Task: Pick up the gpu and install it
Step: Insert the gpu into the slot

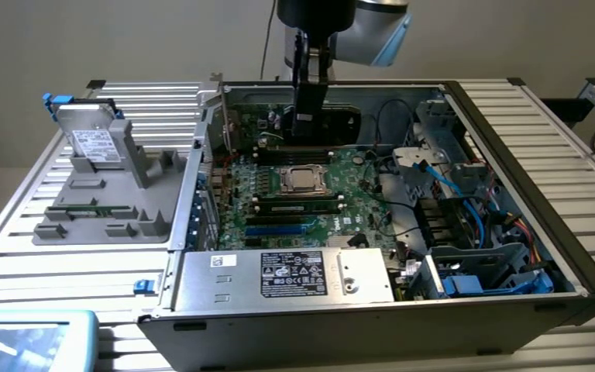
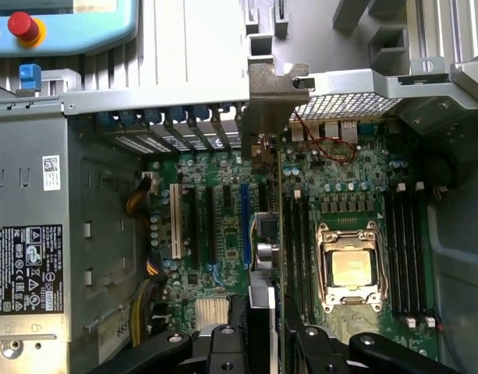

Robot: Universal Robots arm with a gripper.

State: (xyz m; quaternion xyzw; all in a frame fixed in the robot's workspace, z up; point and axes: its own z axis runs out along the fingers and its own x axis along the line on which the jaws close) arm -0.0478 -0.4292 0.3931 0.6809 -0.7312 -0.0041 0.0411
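Open computer case [image 1: 359, 333] is set on a slatted table [image 1: 556, 116], side panel off. Noted inside: a green motherboard [image 1: 276, 198] with the CPU [image 1: 303, 180] exposed in its socket, memory slots [image 1: 297, 208] just beside it, a silver power supply [image 1: 287, 275] with a black label against the near wall, and a drive cage [image 1: 473, 271] with blue cables at the exterior view's right. Beside the case, at the exterior view's left, a grey moulded tray [image 1: 70, 232] is seen. A hard drive [image 1: 93, 143] is propped upright in it, and a thin memory stick [image 1: 93, 210] is laid flat in a groove nearer the camera. The gpu [image 1: 334, 124] is found inside the case, stood on edge over the far part of the motherboard, beyond the CPU. It is pinched by the gripper [image 1: 308, 128], which is pointed straight down from above. In the wrist view the card is seen edge-on between the two black fingers [image 2: 223, 343], the jaws pressed onto its two faces. Its silver bracket [image 2: 274, 101] is lined up at the case's rear slot wall. Whether the card is seated in a slot cannot be told.
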